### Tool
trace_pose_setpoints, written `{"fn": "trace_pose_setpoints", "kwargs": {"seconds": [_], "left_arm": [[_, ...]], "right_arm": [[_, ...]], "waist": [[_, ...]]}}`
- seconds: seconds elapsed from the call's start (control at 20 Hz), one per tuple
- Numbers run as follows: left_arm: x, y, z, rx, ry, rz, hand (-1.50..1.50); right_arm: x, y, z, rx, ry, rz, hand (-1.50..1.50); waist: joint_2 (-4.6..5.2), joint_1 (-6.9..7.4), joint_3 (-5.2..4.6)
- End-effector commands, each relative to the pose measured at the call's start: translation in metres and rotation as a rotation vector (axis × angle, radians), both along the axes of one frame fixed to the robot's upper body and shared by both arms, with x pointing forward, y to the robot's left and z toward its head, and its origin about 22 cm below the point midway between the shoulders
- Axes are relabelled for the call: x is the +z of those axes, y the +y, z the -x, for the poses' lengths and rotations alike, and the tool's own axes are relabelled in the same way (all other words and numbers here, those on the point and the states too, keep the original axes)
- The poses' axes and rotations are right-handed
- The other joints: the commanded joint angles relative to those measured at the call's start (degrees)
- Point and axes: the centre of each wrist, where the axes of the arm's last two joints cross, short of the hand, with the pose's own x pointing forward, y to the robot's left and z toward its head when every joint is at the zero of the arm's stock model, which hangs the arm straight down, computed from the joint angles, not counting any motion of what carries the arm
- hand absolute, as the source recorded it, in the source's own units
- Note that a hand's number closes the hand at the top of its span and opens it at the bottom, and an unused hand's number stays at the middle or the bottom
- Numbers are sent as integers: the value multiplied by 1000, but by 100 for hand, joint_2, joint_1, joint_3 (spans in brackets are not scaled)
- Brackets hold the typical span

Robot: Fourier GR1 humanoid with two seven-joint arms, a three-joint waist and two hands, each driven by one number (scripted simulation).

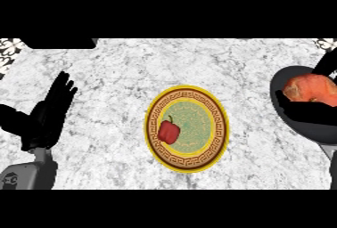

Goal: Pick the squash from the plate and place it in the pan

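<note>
Squash, a round orange-red lumpy vegetable [311, 87], sits at the right edge of my view, over the dark grey round pan [309, 127]. My right hand [299, 109], black, is curled around the squash from below and beside it, with dark fingers showing both under it and at the upper right of it. I cannot tell whether the squash is resting on the pan's floor or held just above it, since the hand hides its underside. The pan's rim runs from the upper right down to the lower right, where a pale grey handle leaves the frame.

At the centre of my view lies a round plate with a yellow rim, a brown key-pattern band and a pale green middle [217, 129]. A small red bell pepper with a dark stem [168, 132] rests on the plate's left half, touching nothing else. The plate is well apart from the pan.

On the left side of my view my left hand [46, 118], also black, stands open with fingers straight and pointing up toward the upper right, holding nothing. Its grey forearm [30, 171] enters from the lower left corner.

Everything rests on a white and grey speckled stone counter [112, 80]. A patterned black-and-white tile strip [12, 49] shows in the upper left corner.
</note>
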Motion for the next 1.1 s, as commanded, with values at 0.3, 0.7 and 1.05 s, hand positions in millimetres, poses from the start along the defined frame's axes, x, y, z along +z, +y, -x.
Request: {"fn": "trace_pose_setpoints", "kwargs": {"seconds": [0.3,0.7,1.05], "left_arm": [[4,-8,-4,-4,-6,-2,0],[9,-16,3,-32,-5,7,0],[1,-12,-11,-32,-14,4,0]], "right_arm": [[-50,-135,-34,-65,-60,-96,150],[-96,-180,-73,24,-12,-132,150],[-157,-171,-96,9,83,-82,150]], "waist": [[20,42,5],[34,128,7],[51,138,6]]}}
